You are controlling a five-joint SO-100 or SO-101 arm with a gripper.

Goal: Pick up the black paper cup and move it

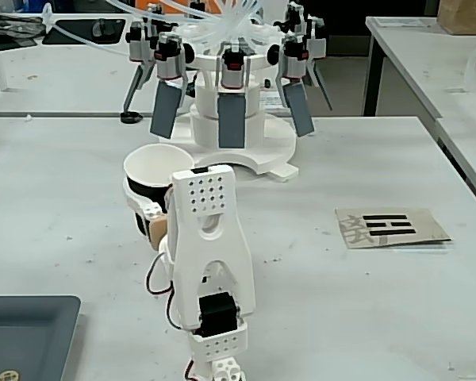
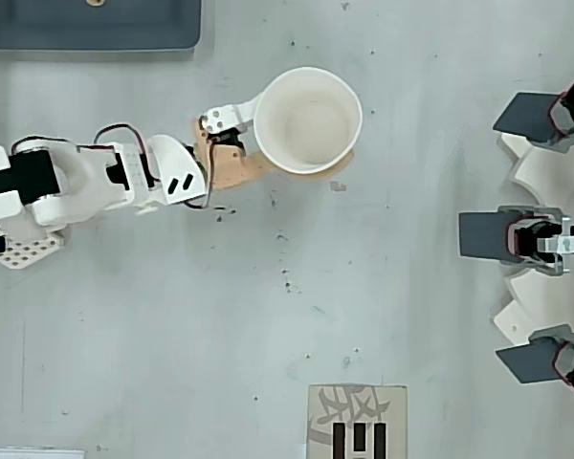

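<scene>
The black paper cup stands upright with its white inside facing up in the overhead view. In the fixed view its black wall shows left of the white arm, under the white rim. My gripper is shut on the cup: a white finger lies on one side and an orange finger on the other. The arm hides most of my gripper in the fixed view. The cup seems to hang slightly above the table, though its base is hidden.
A white machine with several grey paddles stands at the back of the table, at the right edge in the overhead view. A dark grey tray sits beside the arm's base. A card with black marks lies flat.
</scene>
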